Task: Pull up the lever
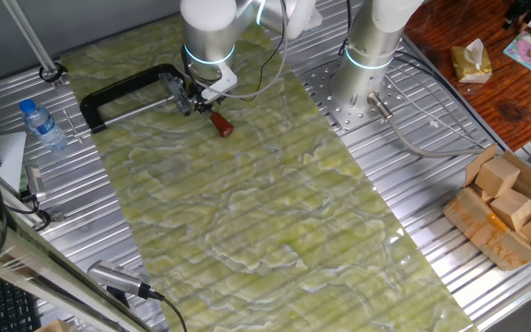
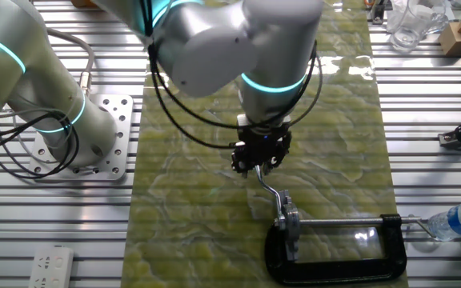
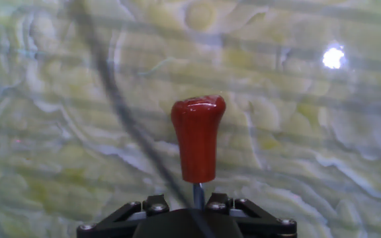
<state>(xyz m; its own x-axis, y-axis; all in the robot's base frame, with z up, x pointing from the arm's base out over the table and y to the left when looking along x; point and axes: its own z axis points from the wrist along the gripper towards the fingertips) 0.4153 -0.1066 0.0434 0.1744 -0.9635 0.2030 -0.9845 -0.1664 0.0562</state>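
The lever is a thin metal stick (image 2: 272,190) with a red-brown tapered tip (image 3: 198,135); the tip also shows in one fixed view (image 1: 221,124). Its stick rises from the head of a black C-shaped clamp (image 2: 334,264) lying on the green marbled mat. My gripper (image 3: 189,203) sits over the stick just behind the tip, one finger on each side, not shut on it. In the other fixed view the gripper (image 2: 258,166) hides the tip. In one fixed view the gripper (image 1: 203,100) is at the clamp's (image 1: 123,92) right end.
A water bottle (image 1: 42,124) lies left of the clamp, also seen as the water bottle (image 2: 458,220). A second arm's base (image 1: 367,55) stands on the metal table at the back. A cardboard box of wooden blocks (image 1: 510,207) sits at the right.
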